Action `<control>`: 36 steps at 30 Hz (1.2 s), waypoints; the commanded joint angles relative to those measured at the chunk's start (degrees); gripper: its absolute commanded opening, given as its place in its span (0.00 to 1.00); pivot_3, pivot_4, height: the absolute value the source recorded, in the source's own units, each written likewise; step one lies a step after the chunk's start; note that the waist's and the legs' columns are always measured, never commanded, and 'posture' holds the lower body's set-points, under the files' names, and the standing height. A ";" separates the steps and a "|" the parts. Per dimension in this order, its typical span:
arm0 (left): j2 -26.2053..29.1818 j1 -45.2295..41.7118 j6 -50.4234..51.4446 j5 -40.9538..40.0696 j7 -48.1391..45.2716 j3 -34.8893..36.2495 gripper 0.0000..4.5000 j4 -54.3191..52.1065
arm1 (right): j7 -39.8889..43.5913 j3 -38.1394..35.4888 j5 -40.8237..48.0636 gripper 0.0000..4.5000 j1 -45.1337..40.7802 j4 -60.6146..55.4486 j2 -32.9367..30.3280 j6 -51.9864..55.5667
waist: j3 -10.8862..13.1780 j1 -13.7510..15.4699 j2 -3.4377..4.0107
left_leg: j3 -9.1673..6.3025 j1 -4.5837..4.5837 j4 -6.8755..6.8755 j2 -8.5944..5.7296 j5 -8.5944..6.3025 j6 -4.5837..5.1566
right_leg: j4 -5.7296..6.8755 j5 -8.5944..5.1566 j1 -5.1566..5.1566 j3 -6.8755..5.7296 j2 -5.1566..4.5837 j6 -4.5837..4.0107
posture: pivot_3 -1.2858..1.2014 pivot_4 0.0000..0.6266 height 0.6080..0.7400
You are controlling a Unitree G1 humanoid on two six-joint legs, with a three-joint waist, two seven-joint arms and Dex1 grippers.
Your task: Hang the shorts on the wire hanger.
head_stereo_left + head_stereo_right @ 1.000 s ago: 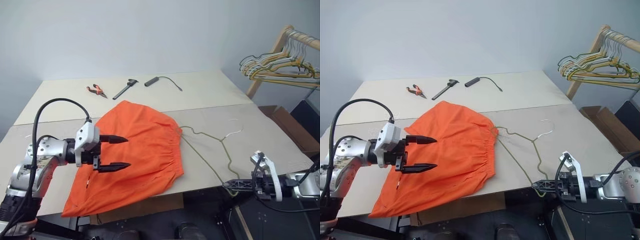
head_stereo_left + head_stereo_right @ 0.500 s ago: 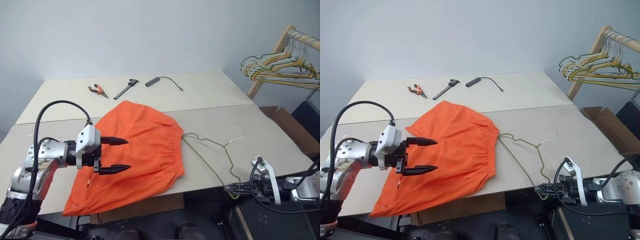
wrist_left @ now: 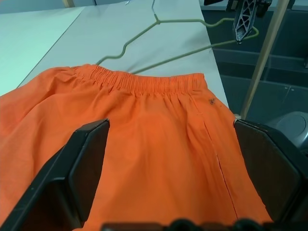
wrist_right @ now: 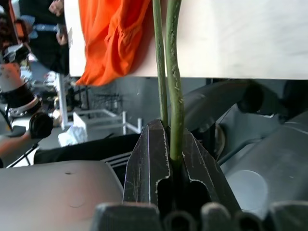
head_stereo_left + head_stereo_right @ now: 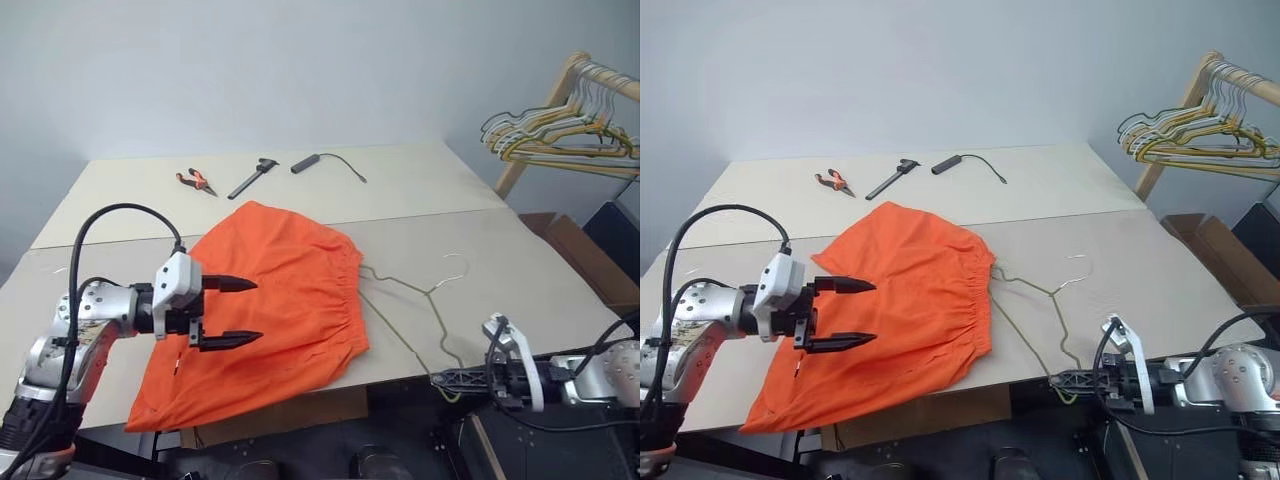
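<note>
The orange shorts (image 5: 290, 290) lie flat on the table, with the elastic waistband facing the wire hanger (image 5: 428, 292), which rests on the table just to their right. My left gripper (image 5: 257, 310) hovers open just above the shorts' near half, with orange cloth (image 3: 144, 144) showing between its fingers. At the table's front edge my right gripper (image 5: 440, 379) is shut on the hanger's near corner. In the right wrist view the two wire strands (image 4: 173, 72) run out from between its closed jaws.
Orange-handled pliers (image 5: 192, 181), a black tool (image 5: 250, 178) and a black stick with a cord (image 5: 320, 162) lie at the back of the table (image 5: 520, 260). A wooden rack of hangers (image 5: 560, 135) stands at the right, with a cardboard box (image 5: 570, 245) below it.
My right gripper has moved left along the table's front edge, taking the hanger's near corner with it, and the hook has swung a little. The left gripper and the shorts stayed put.
</note>
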 commanded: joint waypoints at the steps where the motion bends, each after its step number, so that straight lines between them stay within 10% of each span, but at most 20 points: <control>1: -0.17 -0.44 -1.68 0.88 0.27 -0.35 1.00 -0.50 | 3.02 2.97 -1.50 0.00 -5.14 1.27 -0.13 -1.33 | 0.00 -0.11 0.01 | 0.00 0.00 0.01 0.00 0.00 0.00 | 0.00 0.00 0.00 0.01 0.00 0.00 | 0.52 0.00 1.00; 17: -0.66 2.29 -3.59 2.21 2.23 -0.58 1.00 -1.28 | 17.14 22.09 -18.45 0.00 -26.10 21.14 1.72 -12.08 | -0.01 0.35 0.01 | -0.01 -0.06 0.08 -0.01 0.00 0.01 | 0.02 0.03 -0.07 -0.04 0.00 -0.01 | 0.54 0.00 1.00; 36: -2.19 1.92 -5.13 3.79 3.13 -2.04 1.00 0.07 | 22.22 23.61 -26.56 0.00 -32.63 29.42 7.19 -14.44 | -0.03 1.65 0.04 | 0.16 -0.08 0.11 -0.01 0.00 0.00 | 0.08 0.05 -0.10 -0.07 -0.01 -0.03 | 0.53 0.00 1.00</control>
